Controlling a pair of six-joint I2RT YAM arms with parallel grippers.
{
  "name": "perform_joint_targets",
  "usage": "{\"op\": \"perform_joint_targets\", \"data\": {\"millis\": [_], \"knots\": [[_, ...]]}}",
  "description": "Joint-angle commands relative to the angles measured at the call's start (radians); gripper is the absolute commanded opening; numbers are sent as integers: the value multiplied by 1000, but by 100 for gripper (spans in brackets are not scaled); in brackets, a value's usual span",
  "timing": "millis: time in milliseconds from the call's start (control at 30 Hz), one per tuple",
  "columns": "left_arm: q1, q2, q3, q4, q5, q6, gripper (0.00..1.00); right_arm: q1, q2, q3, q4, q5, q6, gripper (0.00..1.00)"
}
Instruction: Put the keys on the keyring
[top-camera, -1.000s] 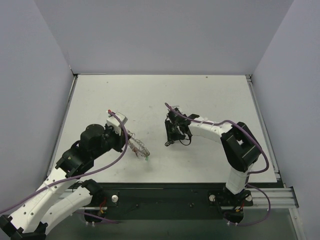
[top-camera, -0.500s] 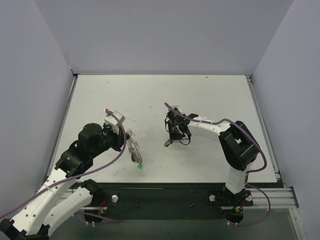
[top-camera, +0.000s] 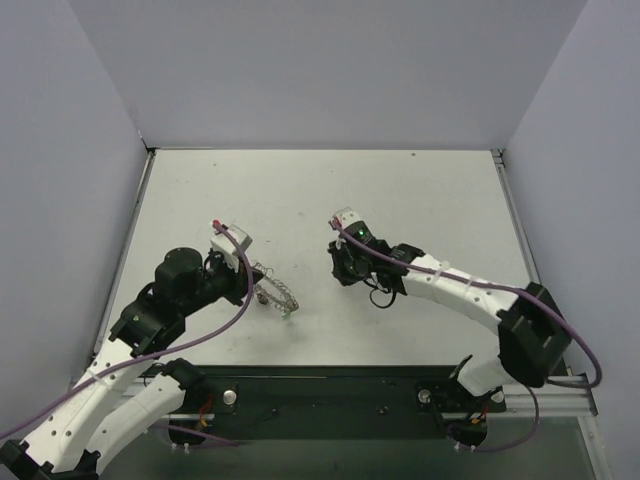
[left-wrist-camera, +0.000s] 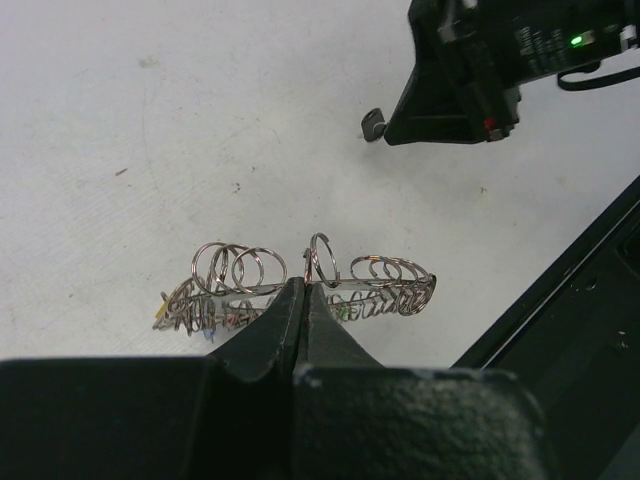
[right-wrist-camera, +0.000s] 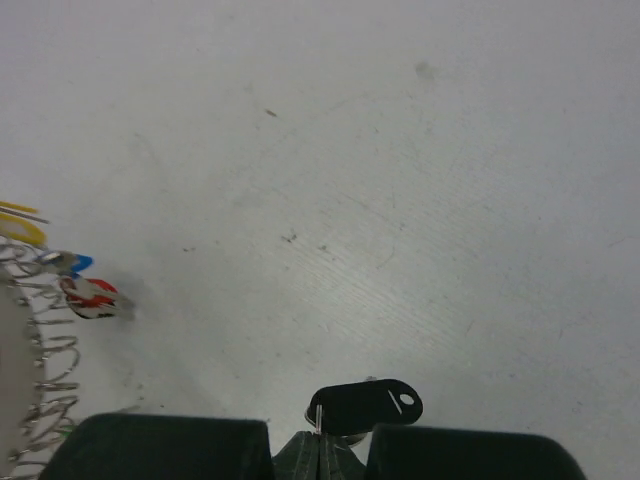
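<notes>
Bright, even light fell from overhead. Shadows on the white table (left-wrist-camera: 200, 120) under the left gripper (left-wrist-camera: 303, 292) and the right gripper (right-wrist-camera: 320, 447) were faint and soft. Nearest the lens, their dark fingers (left-wrist-camera: 262, 340) were blurred; beyond them everything was sharp.

Right pincer (right-wrist-camera: 320, 448) now closed at key (right-wrist-camera: 365, 404)

Silvery ribbed keyring (left-wrist-camera: 245, 272); yellow key (right-wrist-camera: 20, 232), blue key (right-wrist-camera: 79, 264), red key (right-wrist-camera: 90, 297), black key (right-wrist-camera: 365, 404); white scuffed table (right-wrist-camera: 400, 150)
</notes>
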Motion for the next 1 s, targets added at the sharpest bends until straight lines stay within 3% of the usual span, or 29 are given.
{"op": "perform_joint_targets", "data": {"millis": [0, 133, 300, 533, 800, 967], "knots": [[8, -46, 0, 127, 91, 46, 0, 17, -212, -7, 50, -48, -86, 0], [8, -109, -36, 171, 169, 72, 0, 15, -346, -12, 47, -237, -157, 0], [8, -194, -101, 293, 321, 89, 0, 20, -401, 23, 3, -424, -252, 0], [8, -275, -192, 463, 513, 101, 0, 20, -446, 85, -89, -565, -337, 0], [5, -199, -71, 387, 602, 184, 0, 17, -493, 158, -144, -644, -364, 0], [-7, -85, 101, 155, 503, 276, 0, 15, -527, 152, -149, -579, -366, 0]]}}
